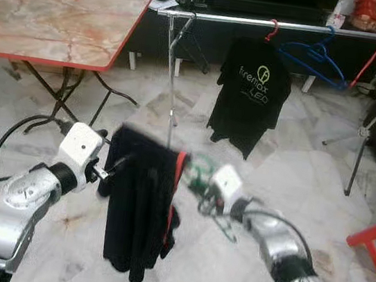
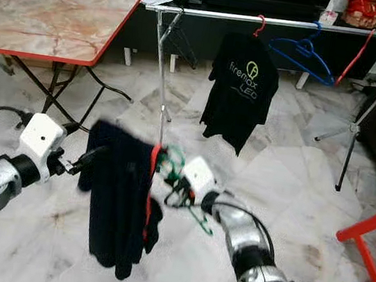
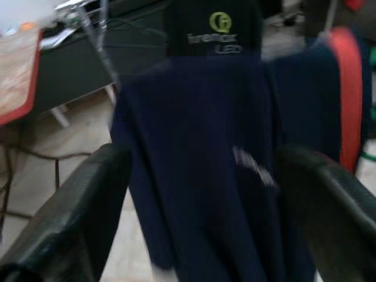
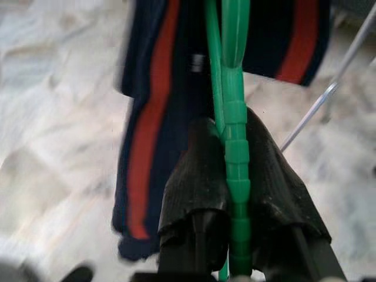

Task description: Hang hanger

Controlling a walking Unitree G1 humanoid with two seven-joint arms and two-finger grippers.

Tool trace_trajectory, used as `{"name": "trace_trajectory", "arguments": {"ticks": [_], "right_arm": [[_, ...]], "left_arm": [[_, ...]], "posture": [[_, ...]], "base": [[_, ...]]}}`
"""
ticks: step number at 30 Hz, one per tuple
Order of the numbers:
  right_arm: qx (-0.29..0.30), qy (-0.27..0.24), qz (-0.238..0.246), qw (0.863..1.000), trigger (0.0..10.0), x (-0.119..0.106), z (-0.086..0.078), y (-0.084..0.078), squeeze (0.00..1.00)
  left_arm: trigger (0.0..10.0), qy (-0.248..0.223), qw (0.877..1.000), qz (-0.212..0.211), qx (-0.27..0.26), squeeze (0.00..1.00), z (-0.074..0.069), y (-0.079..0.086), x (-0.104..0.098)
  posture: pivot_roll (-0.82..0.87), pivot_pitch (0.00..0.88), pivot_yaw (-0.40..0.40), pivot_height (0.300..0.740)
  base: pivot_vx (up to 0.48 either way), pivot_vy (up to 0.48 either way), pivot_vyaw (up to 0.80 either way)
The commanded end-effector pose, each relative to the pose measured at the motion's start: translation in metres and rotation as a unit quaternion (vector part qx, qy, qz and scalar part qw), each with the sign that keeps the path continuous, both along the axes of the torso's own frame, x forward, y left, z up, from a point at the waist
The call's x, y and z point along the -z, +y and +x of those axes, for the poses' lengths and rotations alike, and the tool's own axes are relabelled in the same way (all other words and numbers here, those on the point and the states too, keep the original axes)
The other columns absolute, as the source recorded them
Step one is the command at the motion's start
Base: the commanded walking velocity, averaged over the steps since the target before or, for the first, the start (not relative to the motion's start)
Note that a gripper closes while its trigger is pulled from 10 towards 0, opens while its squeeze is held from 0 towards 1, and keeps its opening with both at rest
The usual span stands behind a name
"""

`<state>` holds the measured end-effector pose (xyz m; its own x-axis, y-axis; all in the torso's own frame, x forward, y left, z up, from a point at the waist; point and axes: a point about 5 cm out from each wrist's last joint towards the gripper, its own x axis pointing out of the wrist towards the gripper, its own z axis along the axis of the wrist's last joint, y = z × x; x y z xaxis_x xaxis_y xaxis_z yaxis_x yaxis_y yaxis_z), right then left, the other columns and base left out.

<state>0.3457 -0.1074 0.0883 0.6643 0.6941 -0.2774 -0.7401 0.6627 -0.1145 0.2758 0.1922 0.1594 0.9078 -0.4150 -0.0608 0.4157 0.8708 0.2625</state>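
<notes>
We carry the hanger [image 4: 234, 111] clamped in our right pincer [image 4: 235, 176], left pincer [image 3: 194, 194] wide beside the garment [image 1: 138, 204]; next, lift to the rail [image 1: 260, 23].

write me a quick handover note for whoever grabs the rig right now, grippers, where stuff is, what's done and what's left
Right gripper: shut on the green hanger, held out in front of the robot, well short of the rail.
Left gripper: open, fingers in front of the dark garment that hangs from that hanger.
Clothes rail: ahead, already carrying a black t-shirt on a red hanger and a bare blue hanger.
Done: hanger with garment picked up.
Left: approach the rail, hook the green hanger over it, release.
</notes>
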Motion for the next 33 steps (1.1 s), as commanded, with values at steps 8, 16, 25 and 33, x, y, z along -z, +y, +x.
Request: {"name": "trace_trajectory", "arguments": {"ticks": [8,16,25,33], "right_arm": [[0.006,-0.043,0.054,0.998,0.0,-0.032,0.014,0.019,0.0],[0.013,-0.049,0.057,0.997,0.0,-0.043,0.02,0.03,0.0],[-0.016,-0.056,0.066,0.996,0.0,-0.052,0.02,0.041,0.0],[-0.046,-0.061,0.068,0.995,0.0,-0.057,0.017,0.048,0.0]], "left_arm": [[10.0,-0.006,0.999,-0.025,-0.04,0.0,-0.005,-0.023,0.019],[10.0,-0.005,0.997,-0.064,-0.034,0.0,0.001,-0.051,0.021],[10.0,-0.011,0.997,-0.072,-0.037,0.0,0.008,-0.062,0.017],[10.0,-0.009,0.996,-0.082,-0.043,0.0,0.013,-0.07,0.014]], "posture": [[0.04,0.037,-0.023,0.74],[0.03,0.038,-0.023,0.74],[0.04,0.035,-0.019,0.74],[0.04,0.027,-0.015,0.74]], "base": [[0.0,0.0,0.0],[0.0,0.0,0.0],[0.0,0.0,0.0],[0.0,0.0,0.0]]}}
